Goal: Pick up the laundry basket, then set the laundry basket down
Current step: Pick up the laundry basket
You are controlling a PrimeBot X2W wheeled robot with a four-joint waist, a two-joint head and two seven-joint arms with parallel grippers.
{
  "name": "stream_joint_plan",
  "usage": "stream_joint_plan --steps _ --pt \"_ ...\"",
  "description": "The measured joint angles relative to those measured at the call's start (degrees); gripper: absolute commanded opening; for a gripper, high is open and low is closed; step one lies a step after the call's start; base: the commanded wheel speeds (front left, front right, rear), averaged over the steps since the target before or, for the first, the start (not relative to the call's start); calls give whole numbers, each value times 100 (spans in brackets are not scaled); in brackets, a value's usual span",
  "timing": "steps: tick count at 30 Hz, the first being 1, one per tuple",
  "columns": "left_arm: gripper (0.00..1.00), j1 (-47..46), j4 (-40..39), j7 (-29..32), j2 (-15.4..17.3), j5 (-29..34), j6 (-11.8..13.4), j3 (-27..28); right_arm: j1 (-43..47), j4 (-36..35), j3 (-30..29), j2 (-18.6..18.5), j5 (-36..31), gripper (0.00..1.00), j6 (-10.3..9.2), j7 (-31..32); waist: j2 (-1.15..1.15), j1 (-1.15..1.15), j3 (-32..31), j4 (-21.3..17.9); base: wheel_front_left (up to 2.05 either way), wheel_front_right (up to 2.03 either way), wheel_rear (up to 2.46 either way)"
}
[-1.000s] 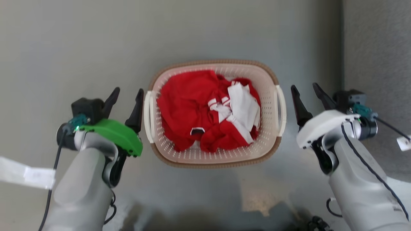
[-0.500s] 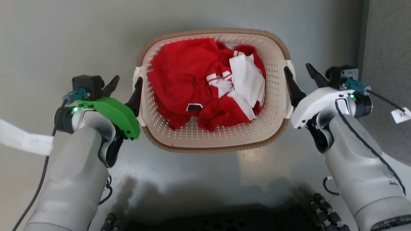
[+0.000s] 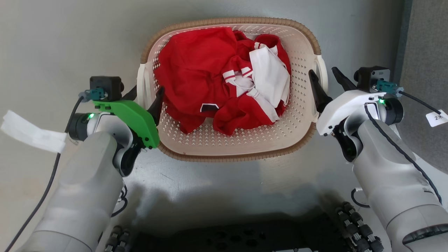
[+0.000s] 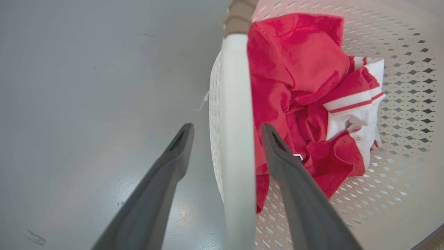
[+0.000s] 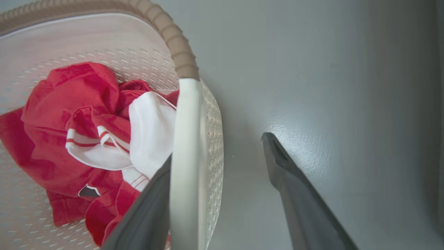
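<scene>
The laundry basket (image 3: 227, 156), cream perforated plastic with a brown woven-look rim, rests on the grey floor and holds crumpled red and white clothes (image 3: 217, 80). My left gripper (image 3: 147, 91) is open and straddles the white left handle (image 3: 140, 84), one finger inside the basket and one outside. The left wrist view shows that handle (image 4: 236, 104) running between the fingers of the left gripper (image 4: 226, 126). My right gripper (image 3: 322, 71) is open around the right handle (image 3: 324, 75). In the right wrist view the handle (image 5: 185, 139) hides the inner fingertip of the right gripper (image 5: 218, 147), and the outer finger stands well apart.
A darker grey strip (image 3: 425, 52) runs down the right side of the floor. My black base (image 3: 227, 241) shows at the bottom edge. A white tag (image 3: 31, 131) hangs from the left wrist cable, and another tag (image 3: 437, 119) hangs at the right.
The head camera has moved, so the basket sits higher and larger. Both grippers have closed in from beside the basket to straddle its handles, inner fingers now inside. Both stay open.
</scene>
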Motion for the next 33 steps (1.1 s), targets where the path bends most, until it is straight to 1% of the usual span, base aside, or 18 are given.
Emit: stream_joint_plan --steps 1,2,3,4,5,6,8,16,21,28,33 --pt "100 -30 15 8 1 -31 0 -36 -16 30 20 0 33 83 0 -18 0 0 7 2 0 0 0" --pt "93 -58 27 31 1 -45 0 -66 -35 51 45 0 63 67 0 -24 0 0 13 5 0 0 0" --pt "69 -85 36 42 0 -55 0 -91 -59 75 70 0 90 42 1 -35 0 0 17 7 0 0 0" --pt "36 -108 45 46 1 -87 0 -121 -81 90 94 1 107 27 1 -41 0 0 21 11 0 0 0" --pt "2 -143 57 46 2 -179 0 -186 -119 123 141 8 147 3 10 -45 0 0 24 16 0 0 0" --pt "0 -143 57 46 2 -179 0 -186 -119 123 141 8 147 0 10 -45 0 0 24 16 0 0 0" --pt "0 -161 66 48 2 -296 0 -285 -148 151 189 35 164 0 56 -70 0 0 20 20 0 0 0" --pt "0 -203 159 23 11 -472 14 -537 -201 353 304 59 354 0 53 -97 0 0 -80 30 0 0 0" --pt "0 -203 233 -15 37 -689 14 -686 -208 439 394 60 449 0 53 -99 0 0 -192 35 0 0 0" --pt "0 -197 357 -114 75 -805 13 -892 -207 575 486 89 660 0 60 -115 0 0 -466 37 0 0 0" --pt "0 -148 455 -130 90 -1048 13 -1014 -207 672 643 101 779 0 60 -115 0 0 -754 27 0 0 0"
